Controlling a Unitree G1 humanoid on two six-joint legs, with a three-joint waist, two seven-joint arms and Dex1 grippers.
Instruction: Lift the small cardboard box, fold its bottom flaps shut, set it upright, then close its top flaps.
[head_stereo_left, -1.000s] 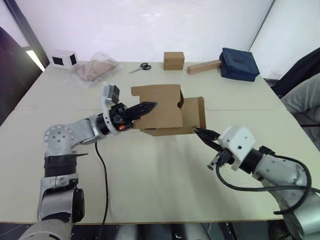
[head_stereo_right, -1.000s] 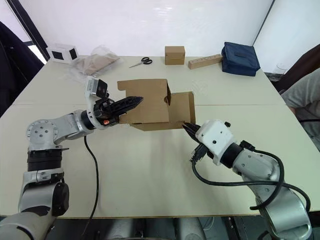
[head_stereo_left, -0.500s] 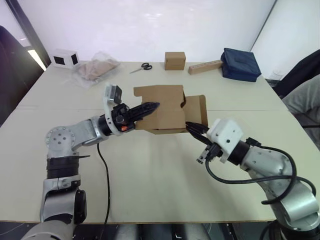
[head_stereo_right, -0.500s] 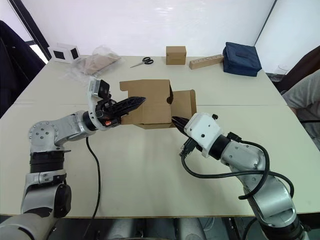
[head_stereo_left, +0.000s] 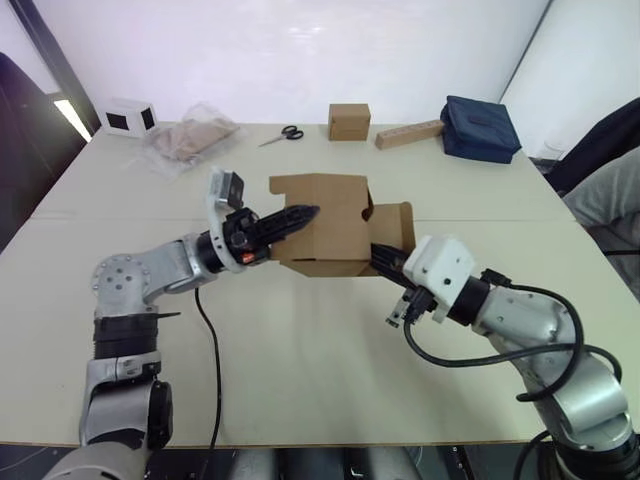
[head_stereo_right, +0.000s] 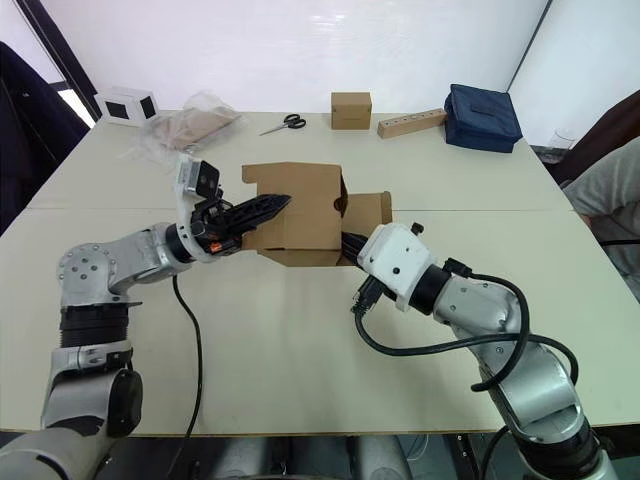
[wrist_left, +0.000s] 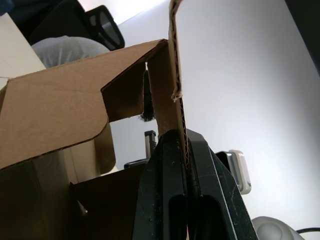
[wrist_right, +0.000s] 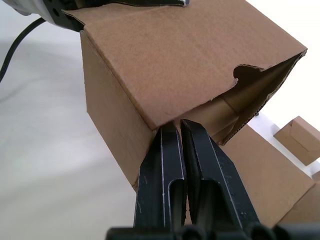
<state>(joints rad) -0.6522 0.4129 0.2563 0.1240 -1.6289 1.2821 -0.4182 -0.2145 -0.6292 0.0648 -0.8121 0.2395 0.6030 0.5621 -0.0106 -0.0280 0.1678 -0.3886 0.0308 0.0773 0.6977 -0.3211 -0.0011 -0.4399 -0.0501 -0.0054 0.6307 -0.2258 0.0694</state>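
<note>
The right end effector (head_stereo_right: 347, 243), fingers pressed together, has shifted just a little beside the small cardboard box (head_stereo_left: 320, 225) over the last second, and its tips now poke right up against the box's lower right corner by the bottom flaps (head_stereo_left: 392, 225), which looks like it's about to start folding them. The box itself is held up off the desk (head_stereo_left: 300, 350), and the left end effector (head_stereo_left: 300, 213) keeps pinching one cardboard wall on the box's left side. Past the box, the scissors (head_stereo_left: 279, 135), the small closed cube box (head_stereo_left: 348, 121) and the navy bag (head_stereo_left: 479, 127) sit at the desk's far edge.
</note>
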